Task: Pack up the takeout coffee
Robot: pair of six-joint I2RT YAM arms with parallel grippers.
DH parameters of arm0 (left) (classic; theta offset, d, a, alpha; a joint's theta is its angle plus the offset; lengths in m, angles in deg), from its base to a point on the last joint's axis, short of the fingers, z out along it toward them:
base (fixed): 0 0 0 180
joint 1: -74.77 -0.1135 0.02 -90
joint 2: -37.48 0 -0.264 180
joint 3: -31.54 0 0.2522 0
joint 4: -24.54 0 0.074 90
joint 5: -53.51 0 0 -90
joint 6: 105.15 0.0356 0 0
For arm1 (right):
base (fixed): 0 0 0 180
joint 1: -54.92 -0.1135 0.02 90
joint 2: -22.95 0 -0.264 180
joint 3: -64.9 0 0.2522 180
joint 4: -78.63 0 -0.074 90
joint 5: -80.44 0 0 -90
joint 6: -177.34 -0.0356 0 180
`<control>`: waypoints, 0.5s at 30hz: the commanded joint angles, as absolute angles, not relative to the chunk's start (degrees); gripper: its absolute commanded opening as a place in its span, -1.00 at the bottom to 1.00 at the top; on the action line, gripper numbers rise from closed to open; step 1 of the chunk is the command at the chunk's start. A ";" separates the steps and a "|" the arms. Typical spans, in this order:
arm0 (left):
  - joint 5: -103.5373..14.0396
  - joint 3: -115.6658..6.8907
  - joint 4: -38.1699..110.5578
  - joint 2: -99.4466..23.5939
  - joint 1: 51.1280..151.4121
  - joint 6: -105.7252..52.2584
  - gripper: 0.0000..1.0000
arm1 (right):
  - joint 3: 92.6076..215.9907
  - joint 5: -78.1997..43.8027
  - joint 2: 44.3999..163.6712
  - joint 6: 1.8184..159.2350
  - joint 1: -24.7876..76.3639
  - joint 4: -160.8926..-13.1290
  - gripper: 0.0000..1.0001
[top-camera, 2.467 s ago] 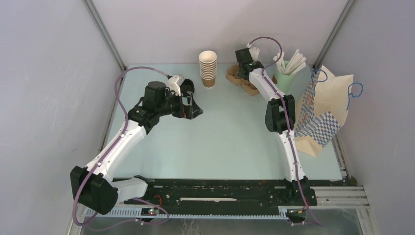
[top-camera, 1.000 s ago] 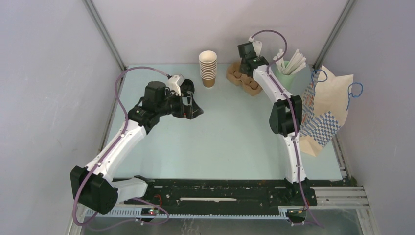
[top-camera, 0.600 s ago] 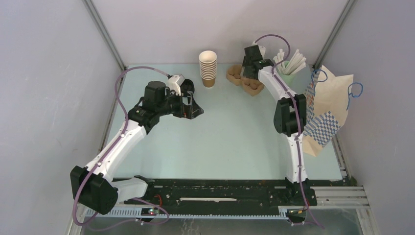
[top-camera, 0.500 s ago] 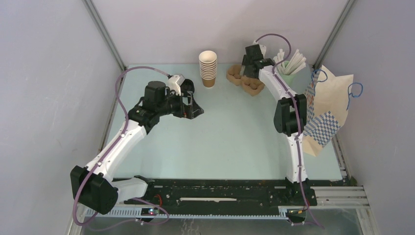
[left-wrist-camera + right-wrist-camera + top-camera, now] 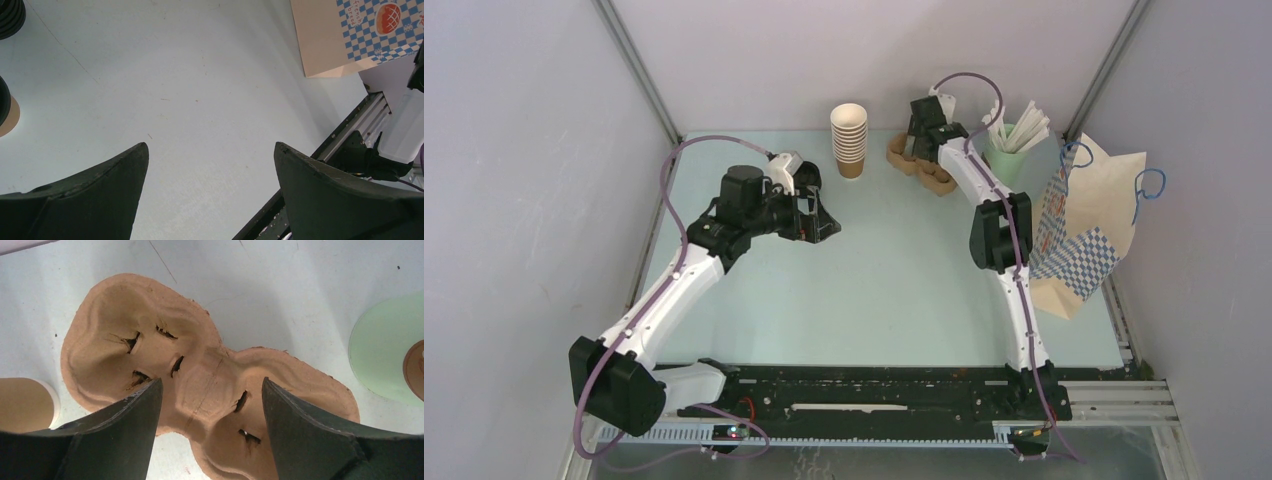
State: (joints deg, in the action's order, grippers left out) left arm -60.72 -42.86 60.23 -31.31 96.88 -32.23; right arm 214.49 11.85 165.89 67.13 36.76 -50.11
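**Takeout coffee cups (image 5: 848, 140), small tapered brown kraft paper ones with a white inside, stand in a stack at the far edge of the table; the tray comes first**

From the top camera, the takeout coffee cups are just left of the brown moulded-pulp two-well tray (image 5: 927, 170). The right gripper (image 5: 921, 130) hangs over this tray. The pale green cup with white straws (image 5: 1009, 148) is just behind the right arm. The tan paper bag with blue checks and blue cord handles (image 5: 1089, 225) stands upright at the right side, well apart from the cups. The left gripper (image 5: 822, 224) hovers over the pale green table (image 5: 894, 280) and is not near any of these.

In the left wrist view, both dark fingers (image 5: 100, 195) are spread wide and nothing is between them. Mostly bare table and a corner of the bag are below.

In the right wrist view, the jaws are apart and grasp nothing. They stand on both sides of the narrow waist of the tray, and both wells are empty. One kraft cup (image 5: 22, 402) shows at the lower left.

It seems the step is to take the tray. To do it well, the fingers should go down straight on the waist, where the pulp is stiff. They should close gently, because the thin walls can crush. The wrist should stay away from the straws and the stack.
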 commanded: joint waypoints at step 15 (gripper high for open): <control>-62.23 -41.71 58.79 -31.32 96.83 -32.73 1.00 | 219.82 16.52 168.97 68.99 35.24 -50.08 0.22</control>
State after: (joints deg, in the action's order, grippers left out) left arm -60.91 -42.86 60.23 -31.53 96.88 -32.23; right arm 217.10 14.63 168.31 67.94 35.58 -50.05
